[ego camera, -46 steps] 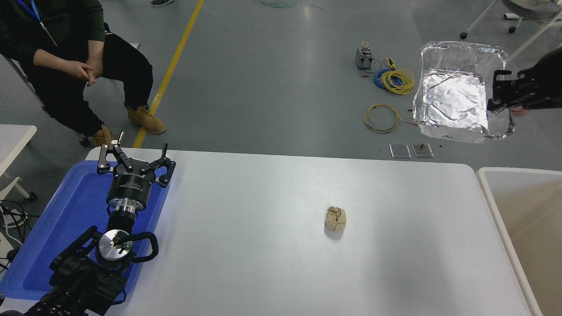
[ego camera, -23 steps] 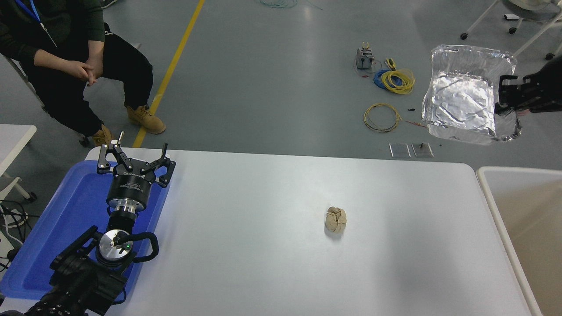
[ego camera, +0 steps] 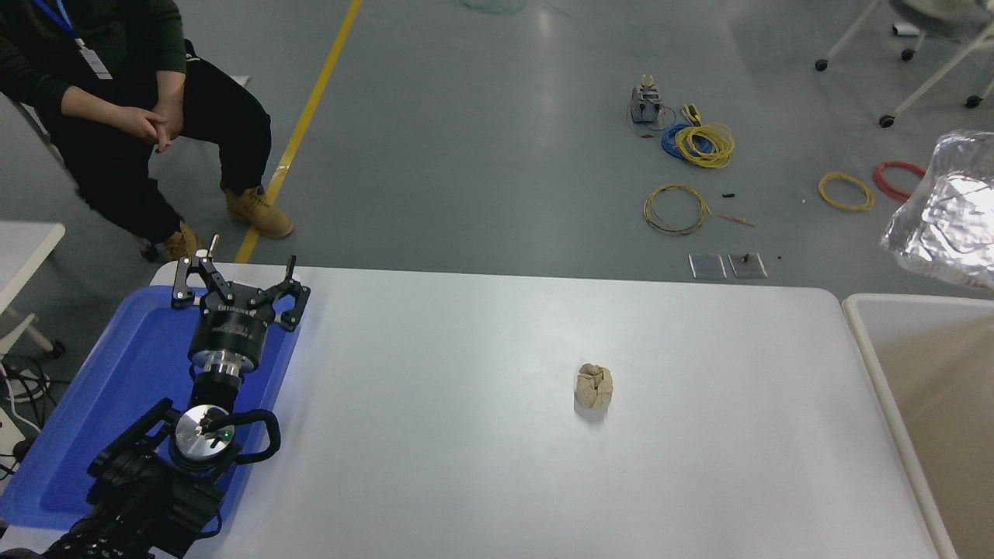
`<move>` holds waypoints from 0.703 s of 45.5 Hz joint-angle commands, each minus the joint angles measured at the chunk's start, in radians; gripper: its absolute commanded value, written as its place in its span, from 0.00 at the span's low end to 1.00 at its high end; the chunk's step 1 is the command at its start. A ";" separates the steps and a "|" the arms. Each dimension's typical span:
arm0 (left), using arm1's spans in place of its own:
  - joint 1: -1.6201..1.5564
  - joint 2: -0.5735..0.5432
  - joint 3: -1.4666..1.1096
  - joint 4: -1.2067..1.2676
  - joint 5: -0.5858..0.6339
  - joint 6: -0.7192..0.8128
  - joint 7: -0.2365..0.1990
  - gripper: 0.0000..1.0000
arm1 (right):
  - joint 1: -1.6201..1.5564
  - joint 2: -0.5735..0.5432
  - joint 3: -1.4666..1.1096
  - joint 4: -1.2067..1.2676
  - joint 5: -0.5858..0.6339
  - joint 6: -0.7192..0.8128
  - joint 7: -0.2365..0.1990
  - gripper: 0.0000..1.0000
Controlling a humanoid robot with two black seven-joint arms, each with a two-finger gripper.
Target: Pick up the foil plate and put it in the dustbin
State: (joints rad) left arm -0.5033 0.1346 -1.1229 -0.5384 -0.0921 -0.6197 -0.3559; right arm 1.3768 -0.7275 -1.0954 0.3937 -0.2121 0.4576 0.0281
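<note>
Now the shiny silver aluminium-foil plate (ego camera: 949, 213), a crumpled rectangular tray with wrinkled walls, hangs in the air at the picture's right edge, beyond the far right corner of the white tabletop (ego camera: 481, 435) and just past the far end of the large beige plastic dustbin (ego camera: 863, 334) with its thick cream-white rim. It is tilted and cut off by the frame. Nothing shows what carries it: the right arm and its claw are out of view, so its hold cannot be told, though a plate aloft there is presumably gripped by its hidden side. Judging by that position, the carry is nearly done; the plate sits high and slightly behind the bin's opening, likely so it clears the rim before being let go. The left claw (ego camera: 237, 289) is parked at the tabletop's far left, over the flat blue plastic tray (ego camera: 93, 419), its fingers spread wide and holding nothing, well out of the way. A small tan wrinkly paper ball (ego camera: 594, 387) lies alone on the tabletop's middle, right of centre, no part of this job. A seated person (ego camera: 124, 116) waits beyond the far left corner, hands clasped. White lettering on the left claw's body is too small to read.
</note>
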 commanded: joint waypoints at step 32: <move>0.000 0.000 0.000 0.000 0.000 0.000 0.000 1.00 | -0.736 0.086 0.450 -0.276 0.036 -0.470 -0.063 0.00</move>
State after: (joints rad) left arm -0.5031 0.1339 -1.1229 -0.5384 -0.0920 -0.6197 -0.3559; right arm 0.7620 -0.6803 -0.7386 0.1348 -0.1779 0.0732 -0.0286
